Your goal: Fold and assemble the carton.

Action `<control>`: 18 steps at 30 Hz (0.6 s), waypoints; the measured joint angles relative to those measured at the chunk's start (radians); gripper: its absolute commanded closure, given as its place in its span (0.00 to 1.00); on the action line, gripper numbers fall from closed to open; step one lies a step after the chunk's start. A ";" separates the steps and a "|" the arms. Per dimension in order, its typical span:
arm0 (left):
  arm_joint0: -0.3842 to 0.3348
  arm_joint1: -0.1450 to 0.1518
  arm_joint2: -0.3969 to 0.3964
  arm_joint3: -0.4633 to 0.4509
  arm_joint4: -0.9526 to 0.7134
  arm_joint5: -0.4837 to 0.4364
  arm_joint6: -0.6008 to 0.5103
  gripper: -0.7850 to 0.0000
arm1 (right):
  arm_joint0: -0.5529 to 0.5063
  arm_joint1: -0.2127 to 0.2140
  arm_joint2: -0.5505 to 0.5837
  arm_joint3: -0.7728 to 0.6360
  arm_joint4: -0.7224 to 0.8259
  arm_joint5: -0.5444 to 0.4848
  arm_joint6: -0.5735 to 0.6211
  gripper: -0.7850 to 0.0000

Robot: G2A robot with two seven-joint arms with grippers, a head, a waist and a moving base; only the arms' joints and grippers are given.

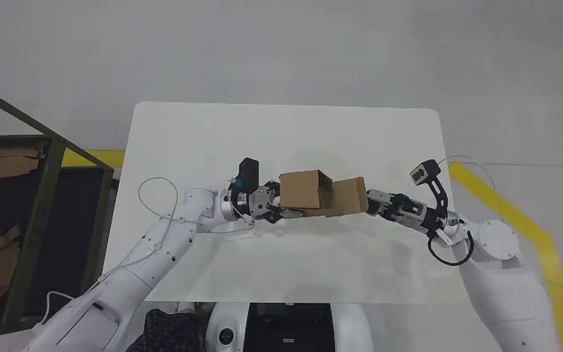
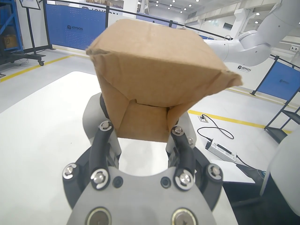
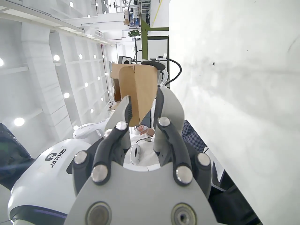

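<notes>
A brown cardboard carton (image 1: 303, 189) hangs above the middle of the white table (image 1: 352, 132), held by my left gripper alone. My left gripper (image 1: 274, 209) is at its left end, and in the left wrist view the left gripper (image 2: 143, 129) is shut on the narrow end of the carton (image 2: 159, 71), one finger on each side, with a wide flap spreading above. My right gripper (image 1: 369, 203) is at the right end, at an open flap (image 1: 350, 195). In the right wrist view the right gripper (image 3: 143, 95) has its fingers apart at that flap of the carton (image 3: 138, 87).
Bare table top lies all round the carton. A green metal rack (image 1: 35, 176) holding cardboard stands off the table's left edge. On the floor to the right are a yellow line (image 1: 493, 198) and a power strip with its cable (image 2: 220, 151).
</notes>
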 measured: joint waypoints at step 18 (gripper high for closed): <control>-0.024 0.014 0.049 -0.014 -0.047 0.000 -0.043 0.51 | 0.116 -0.010 -0.122 0.037 -0.061 -0.038 0.122 0.68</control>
